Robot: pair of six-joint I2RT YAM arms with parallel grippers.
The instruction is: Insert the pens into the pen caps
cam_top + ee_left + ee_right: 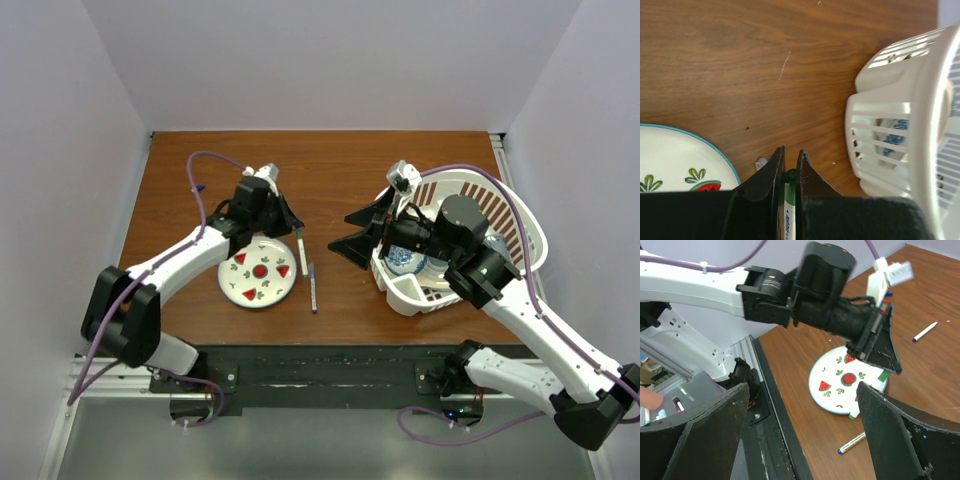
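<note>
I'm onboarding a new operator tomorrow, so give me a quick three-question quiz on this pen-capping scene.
1. True or false: the right gripper is shut on the round white plate with watermelon marks.
2. What lies in the white slatted plastic basket? A) a blue-and-white bowl B) a purple cap C) a grey pen
3. Fill in: the left gripper is shut on a white pen with a ___ tip.
Key: 1 false, it stands open, apart from the plate; 2 A; 3 green.
</note>
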